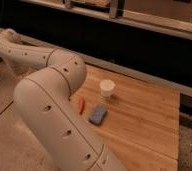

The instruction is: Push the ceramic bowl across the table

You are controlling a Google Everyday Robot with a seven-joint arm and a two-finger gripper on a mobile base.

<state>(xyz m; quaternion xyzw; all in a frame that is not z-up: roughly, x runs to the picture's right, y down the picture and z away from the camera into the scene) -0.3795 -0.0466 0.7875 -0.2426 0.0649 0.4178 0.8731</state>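
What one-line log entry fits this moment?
gripper: out of view | arm: foreground | white bowl: untouched | blue sponge: nearer camera

You see the bowl [107, 88], small, white and upright, open side up, on the table [144, 115] near its far edge, just beyond the sponge [98, 114]; the gripper is out of view.

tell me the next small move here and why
Probably swing the gripper, which is out of view past the bottom edge, up toward the small white ceramic bowl. The bulky white robot arm leaves the picture there, and nothing touches the bowl, which stands upright on the light wooden table. The blue rectangular sponge and thin orange object lie nearer, so approach beside them.
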